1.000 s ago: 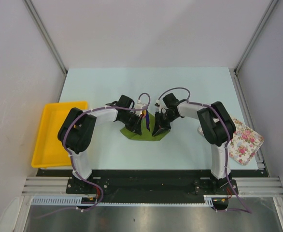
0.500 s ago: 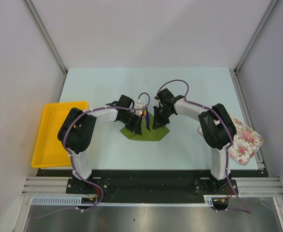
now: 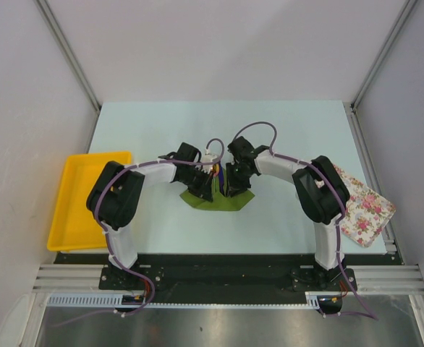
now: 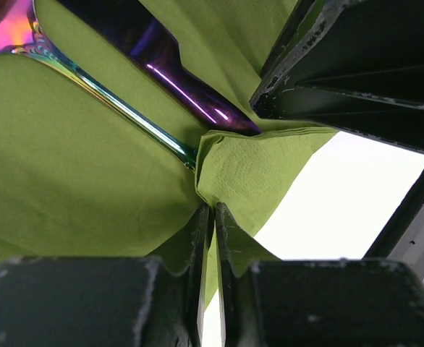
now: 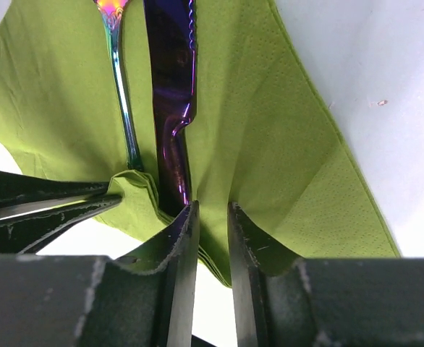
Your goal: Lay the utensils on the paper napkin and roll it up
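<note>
Napkin (image 4: 67,166) pinched by left claw (image 4: 212,214); hidden overhead.

Two robot arms work at one pale tabletop (image 3: 284,137): we count one left arm (image 3: 118,195) and one right arm (image 3: 317,188). There is one left gripper (image 4: 212,217) and one right gripper (image 5: 212,211), each with two black fingers (image 5: 179,249), four in all. We see one olive-green paper napkin (image 3: 230,204). Two utensils show on it: one knife (image 5: 170,87) with a dark purple blade and one slim piece (image 5: 123,108) with a rainbow-sheened handle. We cannot tell whether more cutlery lies under the arms. We also count one yellow tray (image 3: 71,217) and one floral-print cloth (image 3: 367,210).
</note>
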You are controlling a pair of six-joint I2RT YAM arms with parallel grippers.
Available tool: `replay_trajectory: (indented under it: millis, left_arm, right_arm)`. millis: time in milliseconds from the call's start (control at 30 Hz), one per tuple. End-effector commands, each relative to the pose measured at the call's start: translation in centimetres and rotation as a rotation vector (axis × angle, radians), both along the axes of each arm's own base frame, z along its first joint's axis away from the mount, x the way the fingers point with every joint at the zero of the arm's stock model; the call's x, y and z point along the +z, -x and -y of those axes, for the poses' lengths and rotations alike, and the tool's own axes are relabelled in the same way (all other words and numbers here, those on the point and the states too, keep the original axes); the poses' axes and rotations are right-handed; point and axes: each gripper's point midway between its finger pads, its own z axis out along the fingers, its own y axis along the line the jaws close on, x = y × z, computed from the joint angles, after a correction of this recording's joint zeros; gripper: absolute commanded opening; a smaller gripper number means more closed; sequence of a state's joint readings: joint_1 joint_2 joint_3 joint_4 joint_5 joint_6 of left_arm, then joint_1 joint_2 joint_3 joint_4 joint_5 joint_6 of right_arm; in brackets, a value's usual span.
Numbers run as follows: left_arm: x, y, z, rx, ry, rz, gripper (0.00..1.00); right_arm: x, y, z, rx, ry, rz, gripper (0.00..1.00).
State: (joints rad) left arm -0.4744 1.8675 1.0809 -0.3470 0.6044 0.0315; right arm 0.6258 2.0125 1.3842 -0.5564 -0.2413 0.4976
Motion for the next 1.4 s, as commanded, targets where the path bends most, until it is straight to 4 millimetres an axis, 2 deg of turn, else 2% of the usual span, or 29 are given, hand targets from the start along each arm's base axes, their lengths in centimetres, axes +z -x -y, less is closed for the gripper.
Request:
replay_trajectory:
  millis: [0,333,533,967,1367]
  left_arm:
    - [0.5,-0.3,0.1,0.012,0.02,0.013,0.12]
    - [0.3,-0.1,0.0,0.02,0.02,0.007,0.13]
    - [0.2,0.1,-0.2,0.025,0.017,0.008,0.13]
    - [0.0,0.4,-0.5,0.043,0.025,-0.013,0.13]
    - [-0.3,0.6,-0.7,0.047,0.022,-0.018,0.13]
  right_arm:
    - [-0.5,-0.4,-0.4,-0.013,0.023,0.007,0.27]
    - [-1.9,-0.1,-0.4,-0.014,0.066,-0.008,0.26]
    - [-2.4,0.3,-0.1,-0.025,0.084,-0.024,0.31]
    - [-3.0,0.6,-0.3,-0.023,0.093,-0.036,0.33]
    - [-3.8,0.3,1.2,-0.039,0.154,-0.023,0.22]
